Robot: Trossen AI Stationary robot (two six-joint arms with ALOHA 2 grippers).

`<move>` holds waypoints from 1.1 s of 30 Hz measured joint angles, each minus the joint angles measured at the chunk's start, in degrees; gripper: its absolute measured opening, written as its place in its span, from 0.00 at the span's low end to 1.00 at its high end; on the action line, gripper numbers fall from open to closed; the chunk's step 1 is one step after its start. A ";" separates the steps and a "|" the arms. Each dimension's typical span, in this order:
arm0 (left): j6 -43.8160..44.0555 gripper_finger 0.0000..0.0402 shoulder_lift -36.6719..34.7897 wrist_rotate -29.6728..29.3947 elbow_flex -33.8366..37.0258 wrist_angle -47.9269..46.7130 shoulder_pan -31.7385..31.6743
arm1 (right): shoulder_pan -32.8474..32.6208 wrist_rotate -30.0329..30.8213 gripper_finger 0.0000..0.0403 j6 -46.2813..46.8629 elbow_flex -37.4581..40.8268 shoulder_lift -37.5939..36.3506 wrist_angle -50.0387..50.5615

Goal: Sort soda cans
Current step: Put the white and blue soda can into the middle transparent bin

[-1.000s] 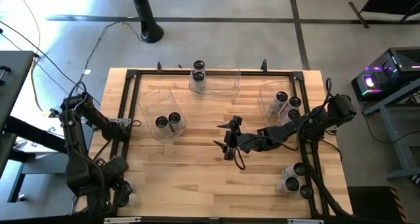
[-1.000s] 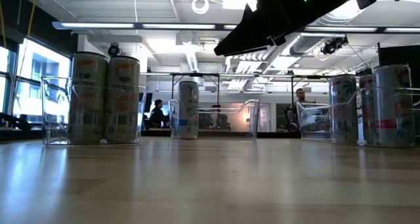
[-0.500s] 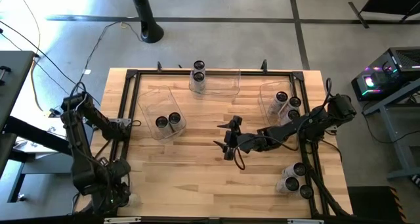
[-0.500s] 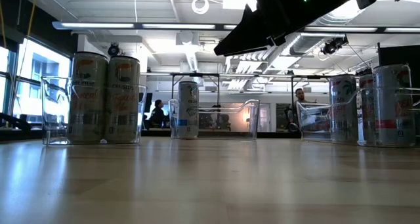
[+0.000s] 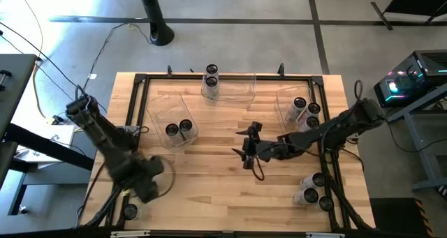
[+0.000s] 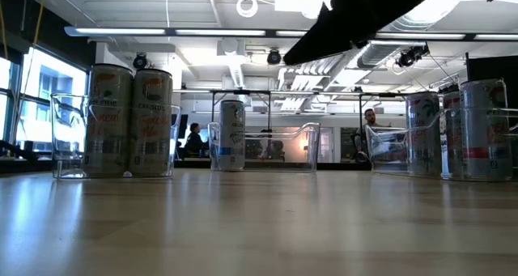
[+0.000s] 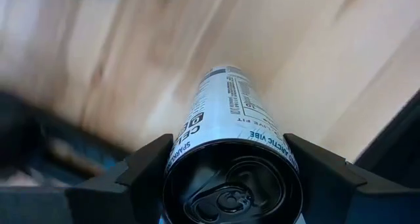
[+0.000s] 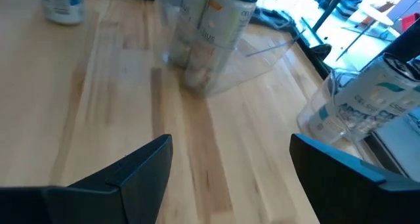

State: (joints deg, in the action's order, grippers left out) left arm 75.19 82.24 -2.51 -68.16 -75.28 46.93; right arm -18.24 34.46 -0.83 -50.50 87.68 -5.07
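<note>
My left gripper (image 5: 148, 186) stands over the near left part of the table, pointing down, shut on a white soda can (image 7: 226, 112) that shows top-on in the left wrist view. Another can (image 5: 129, 211) stands at the near left corner. My right gripper (image 5: 245, 149) hangs open over the table's middle with nothing between its fingers (image 8: 131, 168). Two cans (image 5: 179, 128) stand in the left clear bin (image 5: 164, 105). Two more (image 5: 211, 76) are in the far bin (image 5: 237, 88), and three (image 5: 307, 111) in the right bin (image 5: 285, 102). My left gripper pinches the can's upper wall just under its rim (image 7: 180, 161) between its two fingers (image 7: 147, 165), one on each side. The fingers come from above, pointing down along the can. The can hangs upright below them, its dark top toward the wrist, over the wood.
Three cans (image 5: 316, 191) stand in a group at the near right. A black frame (image 5: 136, 98) runs round the table's edges. Bare wood lies between the bins and along the near middle (image 5: 223, 196). The right arm (image 6: 364, 17) shows dark at the top of the low view.
My left gripper has swung from the near left corner toward the table's middle and rolled about its own axis, carrying the white can along. One can has stayed at the corner.
</note>
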 joint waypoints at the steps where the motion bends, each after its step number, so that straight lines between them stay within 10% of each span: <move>1: -2.75 0.62 0.00 -0.66 0.00 0.95 -2.46 | -0.43 -0.03 0.75 0.52 0.00 -0.96 2.06; 18: -27.50 0.62 5.99 -0.59 -1.11 23.52 -32.95 | -4.10 -2.85 0.75 14.85 0.00 -5.15 18.53; 33: -28.88 0.67 6.63 -7.30 -6.87 20.93 -34.17 | 2.19 -10.37 0.75 -0.46 0.00 17.89 -34.14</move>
State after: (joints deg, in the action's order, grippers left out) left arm 46.31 88.87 -9.81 -75.03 -54.35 12.75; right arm -16.05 24.09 -1.29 -50.50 105.57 -39.21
